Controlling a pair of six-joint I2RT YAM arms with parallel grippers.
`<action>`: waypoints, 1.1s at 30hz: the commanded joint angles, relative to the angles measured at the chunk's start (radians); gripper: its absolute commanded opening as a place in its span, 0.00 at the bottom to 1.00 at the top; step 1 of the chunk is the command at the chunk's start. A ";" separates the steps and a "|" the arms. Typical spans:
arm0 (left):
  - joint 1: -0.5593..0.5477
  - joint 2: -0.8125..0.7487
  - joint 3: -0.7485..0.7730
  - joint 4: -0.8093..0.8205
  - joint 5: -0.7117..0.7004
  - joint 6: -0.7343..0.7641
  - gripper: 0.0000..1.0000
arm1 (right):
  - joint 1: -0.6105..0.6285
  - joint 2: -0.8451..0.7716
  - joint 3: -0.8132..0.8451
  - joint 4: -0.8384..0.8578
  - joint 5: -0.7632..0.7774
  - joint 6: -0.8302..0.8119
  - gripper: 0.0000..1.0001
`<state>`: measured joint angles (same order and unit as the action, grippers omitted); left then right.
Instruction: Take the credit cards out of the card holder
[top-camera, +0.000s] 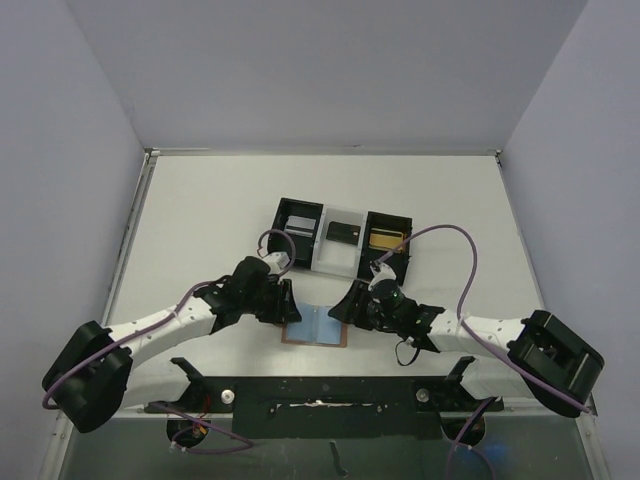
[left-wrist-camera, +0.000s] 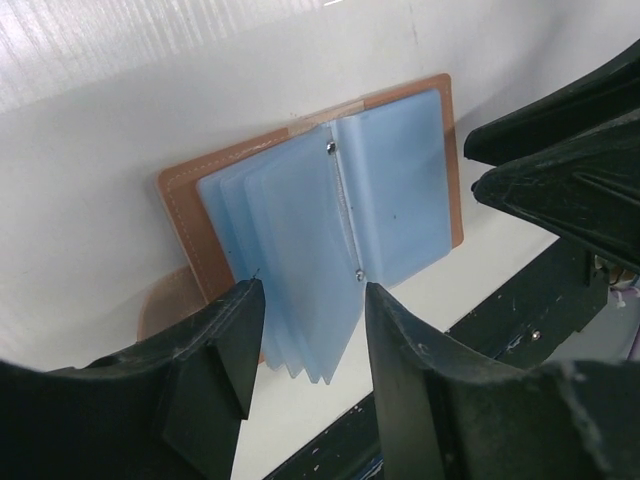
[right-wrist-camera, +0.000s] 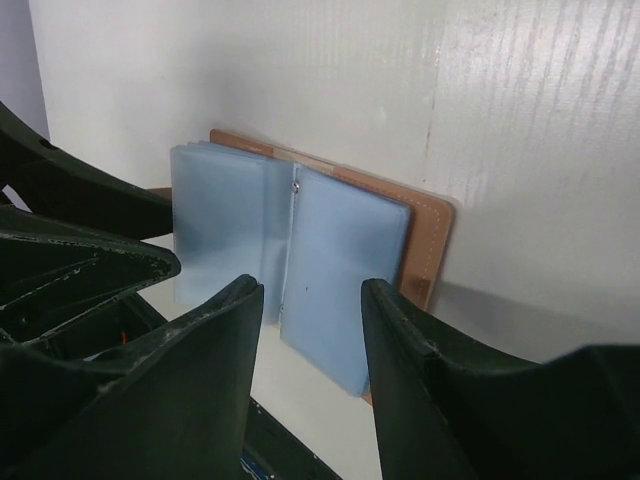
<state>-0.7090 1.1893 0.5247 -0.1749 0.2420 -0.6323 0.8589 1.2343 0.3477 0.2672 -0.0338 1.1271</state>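
Observation:
The card holder lies open on the table near the arms' bases, tan leather outside, with its light blue sleeves fanned out. No card shows in the sleeves. The credit cards lie in the tray behind it: a silver-grey one, a black one and a gold one. My left gripper hovers open over the holder's left half. The right gripper stands open over its right half. Neither holds anything.
A black three-compartment tray with a white middle stands just beyond the holder. The black mounting frame runs along the near edge. Pale walls close the table at the left, right and back.

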 joint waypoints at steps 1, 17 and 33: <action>-0.012 0.015 0.055 0.011 -0.033 0.027 0.38 | 0.006 0.009 -0.001 -0.006 0.016 0.015 0.45; -0.053 0.092 0.048 0.000 -0.056 0.037 0.08 | 0.005 0.117 0.031 0.082 -0.071 -0.020 0.20; -0.066 0.101 0.029 0.045 -0.069 0.008 0.00 | 0.006 0.181 0.074 0.264 -0.192 -0.001 0.09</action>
<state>-0.7666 1.2873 0.5468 -0.1951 0.1822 -0.6155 0.8589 1.3975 0.3767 0.4240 -0.1844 1.1160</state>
